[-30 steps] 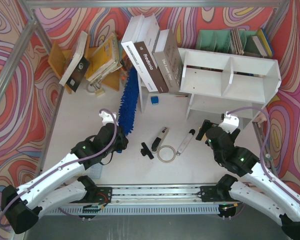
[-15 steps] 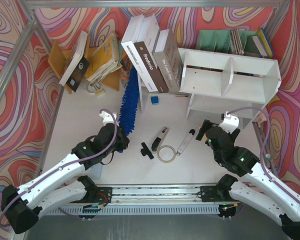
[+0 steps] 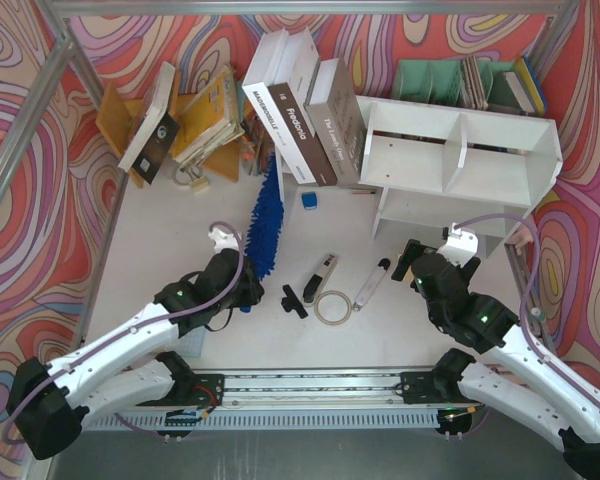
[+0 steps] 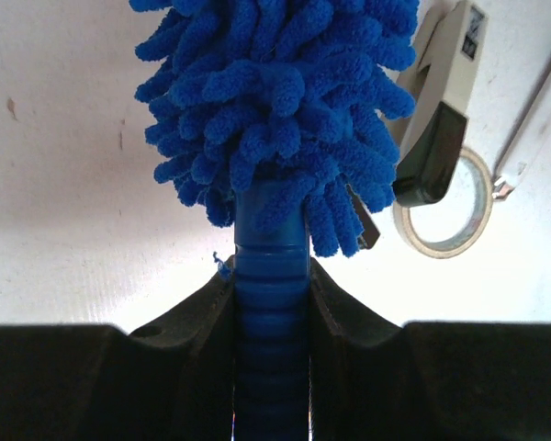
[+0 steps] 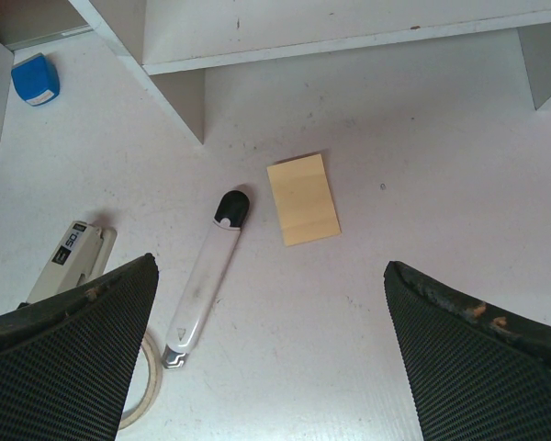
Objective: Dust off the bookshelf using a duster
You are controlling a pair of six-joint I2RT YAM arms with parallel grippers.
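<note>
The blue fluffy duster [image 3: 267, 222] lies tilted between the books and the table's middle. My left gripper [image 3: 248, 292] is shut on its ribbed blue handle [image 4: 271, 303], with the shaggy head [image 4: 275, 101] filling the upper part of the left wrist view. The white bookshelf [image 3: 460, 155] stands at the back right with two compartments; its lower edge shows in the right wrist view [image 5: 349, 32]. My right gripper [image 3: 405, 262] is open and empty in front of the shelf, over bare table.
Large books [image 3: 300, 105] lean at the back centre. A stapler [image 3: 323, 272], tape ring [image 3: 332, 307], white utility knife [image 3: 370, 285], black clip [image 3: 293, 300], yellow sticky note [image 5: 303, 197] and blue sharpener [image 3: 309, 201] lie on the table. A green file rack [image 3: 430, 80] stands behind the shelf.
My left gripper has moved right and slightly nearer with the duster; the duster's head has swung to the right and come down a little with the gripper.
</note>
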